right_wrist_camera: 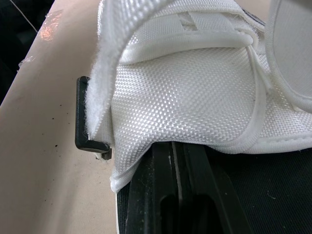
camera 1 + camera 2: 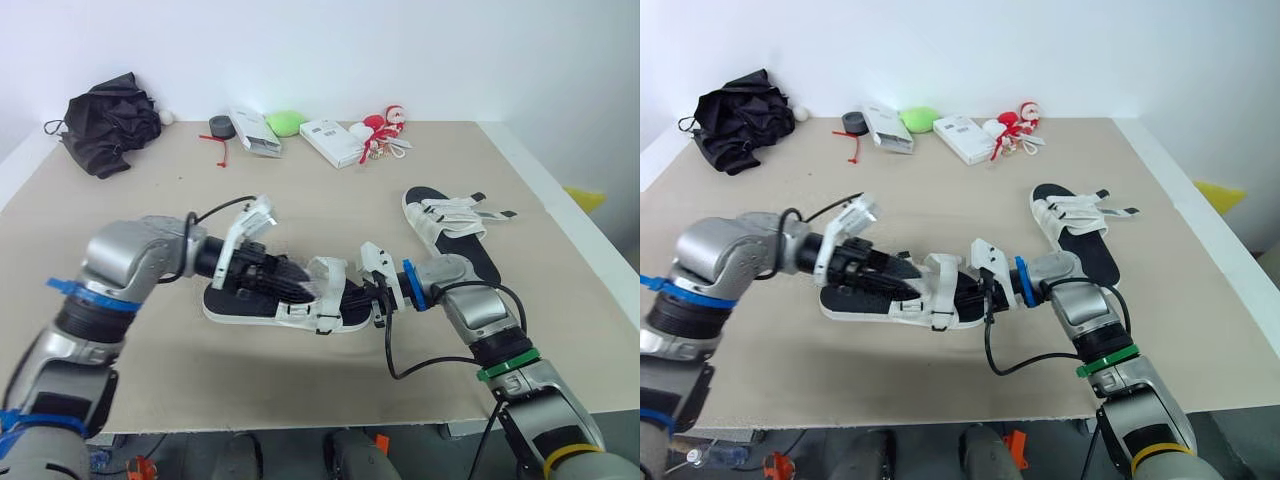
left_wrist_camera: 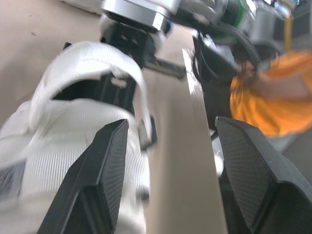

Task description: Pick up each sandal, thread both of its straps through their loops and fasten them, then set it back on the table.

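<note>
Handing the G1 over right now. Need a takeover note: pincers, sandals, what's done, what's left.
Left pincer: open, at the near sandal's white strap.
Right pincer: shut, tucked under the white upper at that sandal's other end.
Near sandal: lying on the table between both pincers. One strap edge sits at its black loop; can't tell if it is threaded.
Far sandal: on the table to the right, strap ends look loose.
Done: nothing confirmed.
Left: thread and fasten both straps on each sandal, then set each down.

strap: white woven cloth (coarse weave) | loop: black matt plastic | table: matt beige, smooth
</note>
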Controlling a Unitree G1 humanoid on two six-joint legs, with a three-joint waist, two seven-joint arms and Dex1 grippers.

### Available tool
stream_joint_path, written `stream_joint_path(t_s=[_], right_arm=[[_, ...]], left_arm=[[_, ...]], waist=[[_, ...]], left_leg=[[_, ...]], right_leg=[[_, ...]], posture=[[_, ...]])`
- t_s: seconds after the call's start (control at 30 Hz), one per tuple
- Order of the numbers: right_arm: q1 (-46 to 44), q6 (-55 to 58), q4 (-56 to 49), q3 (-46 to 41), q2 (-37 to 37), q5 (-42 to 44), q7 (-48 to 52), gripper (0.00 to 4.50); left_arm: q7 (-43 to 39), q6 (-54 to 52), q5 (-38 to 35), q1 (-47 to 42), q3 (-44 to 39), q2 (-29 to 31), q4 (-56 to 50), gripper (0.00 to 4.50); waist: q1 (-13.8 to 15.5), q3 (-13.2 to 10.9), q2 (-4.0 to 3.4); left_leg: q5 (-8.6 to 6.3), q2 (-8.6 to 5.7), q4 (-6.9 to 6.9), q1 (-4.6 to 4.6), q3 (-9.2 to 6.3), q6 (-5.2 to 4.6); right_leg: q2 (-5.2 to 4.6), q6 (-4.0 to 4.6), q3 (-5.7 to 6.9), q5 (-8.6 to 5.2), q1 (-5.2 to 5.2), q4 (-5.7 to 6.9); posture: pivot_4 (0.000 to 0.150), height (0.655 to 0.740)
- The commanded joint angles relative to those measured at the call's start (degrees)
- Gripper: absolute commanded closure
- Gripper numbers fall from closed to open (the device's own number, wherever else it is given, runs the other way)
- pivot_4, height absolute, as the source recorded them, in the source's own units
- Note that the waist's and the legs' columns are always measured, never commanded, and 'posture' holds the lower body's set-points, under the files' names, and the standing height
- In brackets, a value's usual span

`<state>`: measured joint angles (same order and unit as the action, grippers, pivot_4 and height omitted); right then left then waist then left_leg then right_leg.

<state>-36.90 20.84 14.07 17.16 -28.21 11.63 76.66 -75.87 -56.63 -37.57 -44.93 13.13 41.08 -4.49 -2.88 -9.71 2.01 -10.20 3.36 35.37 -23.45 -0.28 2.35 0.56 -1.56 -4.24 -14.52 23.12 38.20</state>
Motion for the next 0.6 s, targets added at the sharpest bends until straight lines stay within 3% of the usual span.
stream_joint_path(t_s=[0.03,0.3,0.6], right_arm=[[1.42,1.08,1.36,1.21,-0.80,-1.51,-0.59,4.50],[1.46,1.26,1.32,1.20,-0.58,-1.31,-0.74,4.50],[1.43,1.51,1.22,1.22,-0.70,-1.24,-0.37,4.50]], left_arm=[[-4.16,7.50,-1.27,3.19,-3.00,1.80,-8.34,1.57],[7.52,11.61,5.82,18.73,0.34,0.37,-16.62,1.57],[21.27,12.18,11.49,23.21,1.86,-6.67,-15.16,1.57]], waist=[[0.04,-0.01,0.01],[0.07,-0.01,0.03],[0.12,-0.01,0.04]], left_leg=[[0.00,0.00,0.02,-0.01,0.02,0.00],[0.00,0.02,0.06,0.01,0.13,0.00],[0.00,0.01,0.12,0.02,0.17,0.00]], right_leg=[[-0.01,0.01,-0.02,0.00,0.00,0.00],[0.04,0.03,-0.19,0.00,0.00,0.01],[0.04,0.01,-0.25,0.01,-0.03,0.01]], posture=[[0.150,0.7400],[0.150,0.7400],[0.150,0.7400]])
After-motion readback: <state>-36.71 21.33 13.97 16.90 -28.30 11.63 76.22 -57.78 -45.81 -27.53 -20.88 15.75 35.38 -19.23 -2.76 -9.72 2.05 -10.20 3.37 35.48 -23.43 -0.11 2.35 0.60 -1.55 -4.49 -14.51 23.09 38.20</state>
